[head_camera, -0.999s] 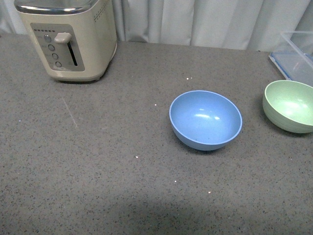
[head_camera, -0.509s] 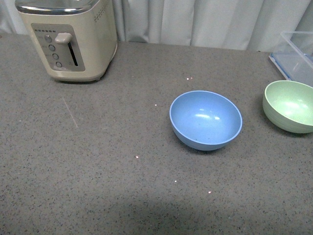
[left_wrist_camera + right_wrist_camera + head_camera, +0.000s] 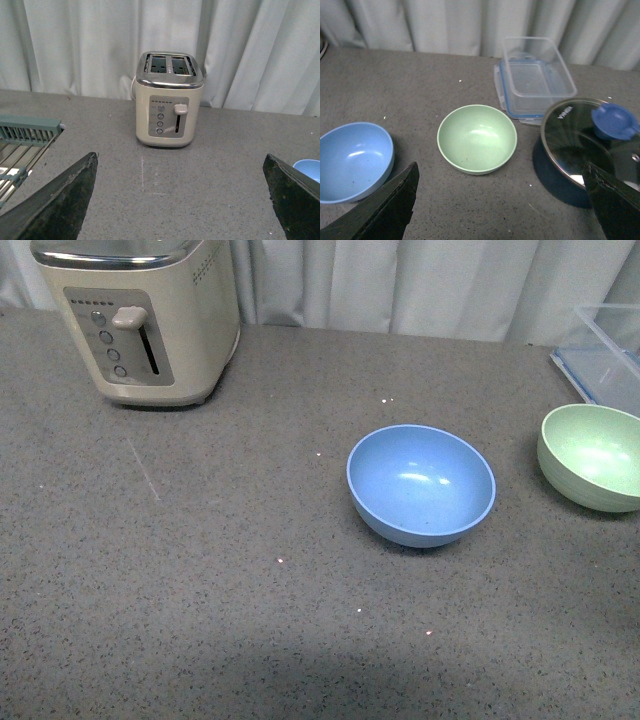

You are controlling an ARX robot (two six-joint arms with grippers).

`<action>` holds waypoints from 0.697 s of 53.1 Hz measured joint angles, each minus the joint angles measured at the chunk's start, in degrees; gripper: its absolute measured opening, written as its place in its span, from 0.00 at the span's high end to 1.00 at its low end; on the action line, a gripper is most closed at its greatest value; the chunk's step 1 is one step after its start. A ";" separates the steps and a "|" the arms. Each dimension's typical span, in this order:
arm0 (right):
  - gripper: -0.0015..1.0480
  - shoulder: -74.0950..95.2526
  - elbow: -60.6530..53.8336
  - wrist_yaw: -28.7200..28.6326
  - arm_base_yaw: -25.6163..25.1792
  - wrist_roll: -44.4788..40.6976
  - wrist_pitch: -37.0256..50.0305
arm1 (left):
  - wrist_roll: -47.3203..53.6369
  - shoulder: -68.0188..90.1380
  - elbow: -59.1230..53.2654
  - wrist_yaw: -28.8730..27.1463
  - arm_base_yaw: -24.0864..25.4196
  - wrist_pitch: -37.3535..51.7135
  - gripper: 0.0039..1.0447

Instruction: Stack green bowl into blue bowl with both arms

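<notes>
The blue bowl sits upright and empty on the grey table, right of centre in the front view. The green bowl sits upright and empty at the right edge, apart from the blue one. Neither arm shows in the front view. In the right wrist view the green bowl lies ahead of my open, empty right gripper, with the blue bowl beside it. My left gripper is open and empty over bare table; a sliver of the blue bowl shows at that view's edge.
A cream toaster stands at the back left. A clear plastic container and a pot with a glass lid and blue knob sit beside the green bowl. A green dish rack is in the left wrist view. Curtains hang behind the table.
</notes>
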 joint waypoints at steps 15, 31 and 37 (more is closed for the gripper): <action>0.09 29.92 18.19 -8.22 2.34 -20.33 -12.46 | 0.02 0.00 0.00 0.04 0.00 0.00 0.06; 0.09 46.23 28.30 -3.80 5.77 -31.36 -14.23 | 0.02 0.00 0.00 0.04 0.00 0.00 0.06; 0.09 50.58 30.88 -3.30 6.36 -33.83 -15.10 | 0.02 0.00 0.00 0.04 0.00 0.00 0.06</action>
